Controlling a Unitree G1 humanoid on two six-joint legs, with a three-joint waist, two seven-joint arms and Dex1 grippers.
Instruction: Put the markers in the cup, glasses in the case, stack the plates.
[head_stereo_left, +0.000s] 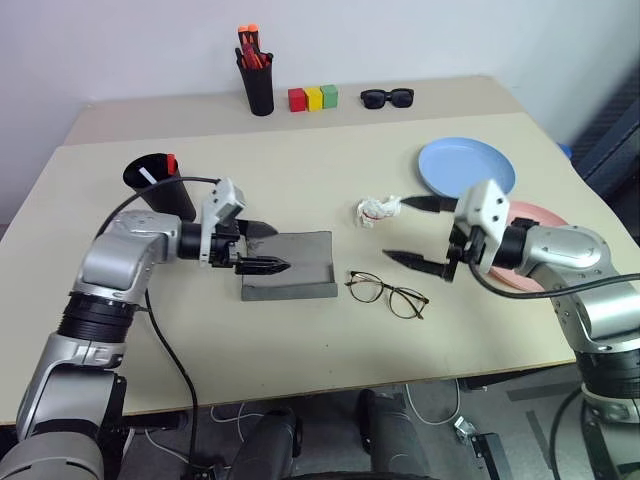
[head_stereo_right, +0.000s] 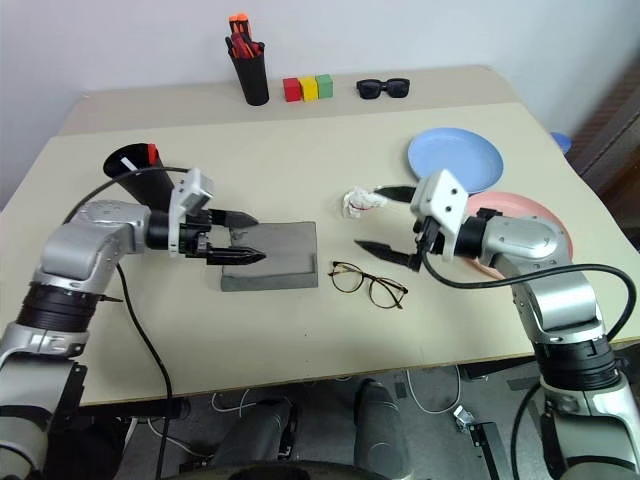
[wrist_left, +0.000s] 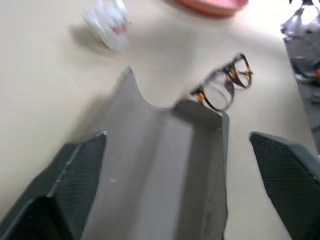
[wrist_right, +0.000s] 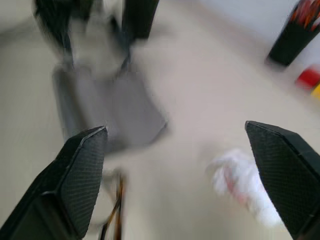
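Matt felt-like grey case (head_stereo_left: 290, 265), thin wire-framed glasses (head_stereo_left: 386, 293), smooth matt table (head_stereo_left: 300, 170).

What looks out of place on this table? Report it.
A crumpled white wrapper lies loose between the case and the blue plate; it looks like litter. The glasses lie outside the opened case.

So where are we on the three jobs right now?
Markers look done: red and white tips poke out of the cup. The case lies open under the open left tool; the glasses sit on the table beside it, below the open right tool. The blue plate and pink plate lie unstacked.
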